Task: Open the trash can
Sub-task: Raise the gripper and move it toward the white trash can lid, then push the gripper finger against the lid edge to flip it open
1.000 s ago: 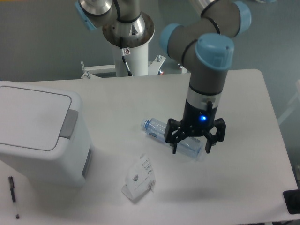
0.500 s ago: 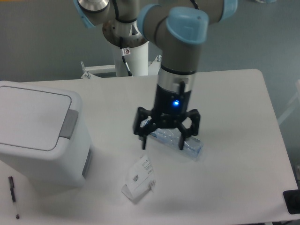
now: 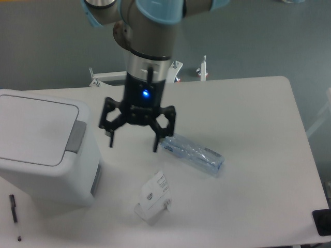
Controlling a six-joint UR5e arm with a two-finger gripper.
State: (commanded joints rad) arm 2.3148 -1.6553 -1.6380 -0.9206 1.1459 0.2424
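The trash can (image 3: 44,150) is a large white boxy bin at the left of the table, with its flat white lid shut and a grey push tab (image 3: 77,136) on its right edge. My gripper (image 3: 133,145) hangs above the table just right of the tab, fingers spread wide open and empty. It does not touch the bin.
A clear plastic bottle (image 3: 192,155) lies on its side right of the gripper. A small white card stand (image 3: 153,198) sits at the front middle. A black pen (image 3: 14,216) lies at the front left. The white robot base (image 3: 145,67) stands behind the table.
The gripper has swept left from over the bottle toward the trash can's tab, still open. The bottle now lies uncovered.
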